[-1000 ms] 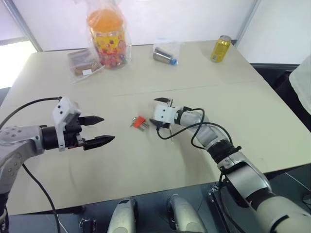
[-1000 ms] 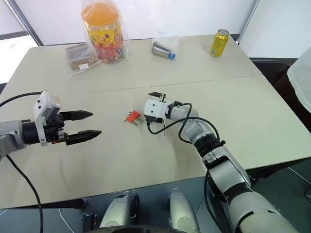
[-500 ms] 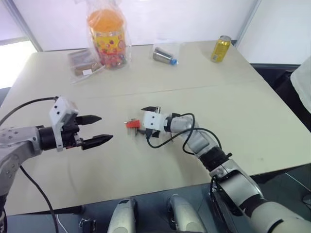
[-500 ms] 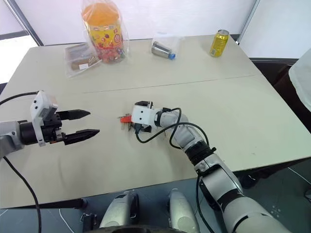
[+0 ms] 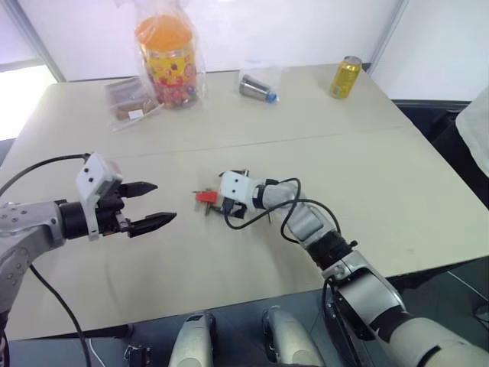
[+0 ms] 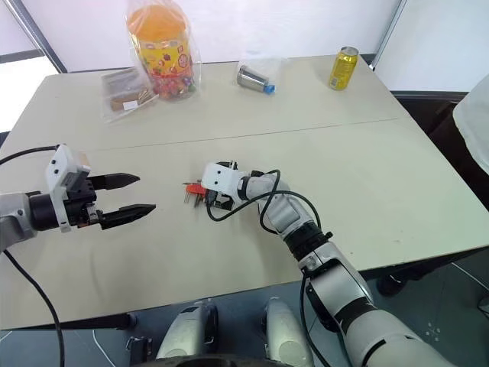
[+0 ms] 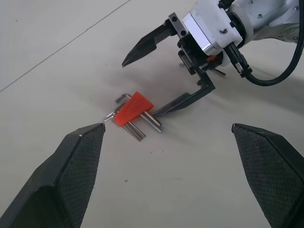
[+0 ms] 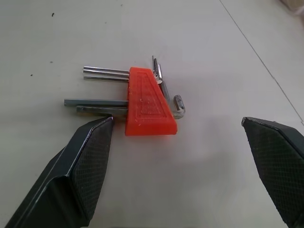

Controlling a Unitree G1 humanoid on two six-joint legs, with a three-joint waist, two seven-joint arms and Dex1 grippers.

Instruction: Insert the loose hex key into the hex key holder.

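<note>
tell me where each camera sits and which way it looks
Left eye and right eye views: on the head, looking forward and down at the table; both arms show.
Left wrist view: along the open left gripper toward the hex key holder and right gripper.
Right wrist view: along the open right gripper at the holder.
All share the holder.

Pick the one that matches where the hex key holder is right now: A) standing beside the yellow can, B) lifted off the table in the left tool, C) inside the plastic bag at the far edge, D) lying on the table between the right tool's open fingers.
D: the hex key holder lies flat on the table, with the right tool open around it and not closed on it.
</note>
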